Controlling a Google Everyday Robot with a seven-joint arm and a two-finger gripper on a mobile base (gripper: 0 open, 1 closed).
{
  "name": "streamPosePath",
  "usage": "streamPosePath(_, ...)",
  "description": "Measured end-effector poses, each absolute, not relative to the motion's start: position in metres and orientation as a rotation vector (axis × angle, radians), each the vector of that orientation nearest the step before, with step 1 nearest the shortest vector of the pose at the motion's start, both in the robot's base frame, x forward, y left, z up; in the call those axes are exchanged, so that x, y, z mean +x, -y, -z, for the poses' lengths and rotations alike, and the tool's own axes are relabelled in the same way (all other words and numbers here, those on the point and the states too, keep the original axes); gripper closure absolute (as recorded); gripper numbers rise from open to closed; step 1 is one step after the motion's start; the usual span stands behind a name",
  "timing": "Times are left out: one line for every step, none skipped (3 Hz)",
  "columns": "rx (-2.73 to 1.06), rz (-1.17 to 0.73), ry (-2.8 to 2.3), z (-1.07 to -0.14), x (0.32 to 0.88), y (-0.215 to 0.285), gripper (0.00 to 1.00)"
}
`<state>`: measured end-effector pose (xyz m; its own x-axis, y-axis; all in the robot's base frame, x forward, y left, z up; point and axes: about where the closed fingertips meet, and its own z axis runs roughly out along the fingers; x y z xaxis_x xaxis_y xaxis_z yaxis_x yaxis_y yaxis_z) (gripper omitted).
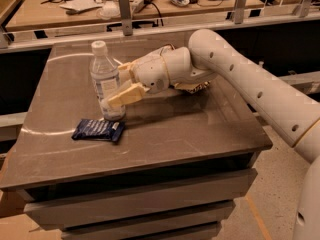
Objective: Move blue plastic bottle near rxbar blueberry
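The blue plastic bottle [104, 74], clear with a white cap and a pale label, stands upright on the brown table [190, 129], left of centre. The rxbar blueberry [98, 130], a flat dark-blue wrapper, lies just in front of the bottle's base, nearly touching it. My gripper [114, 85] reaches in from the right at the end of the white arm. Its tan fingers [129, 94] sit on either side of the bottle's lower half, opening.
A brown-and-white chip bag [198, 87] lies mostly hidden under the arm, right of the gripper. A metal rail [125, 14] runs behind the table, with a cluttered workbench [75, 4] beyond it. The floor drops away to the right of the table.
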<state>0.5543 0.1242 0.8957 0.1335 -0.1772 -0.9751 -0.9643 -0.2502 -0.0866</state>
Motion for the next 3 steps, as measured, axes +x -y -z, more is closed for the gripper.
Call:
streamPosePath(-1.59, -1.196, -1.146, -0.895, 0.553, -0.123, 0.0)
streamPosePath(-1.577, -1.116, -1.178, -0.902, 0.561, -0.109, 0.0)
streamPosePath(-1.546, -0.947, -1.236, -0.917, 0.573, -0.075, 0.0)
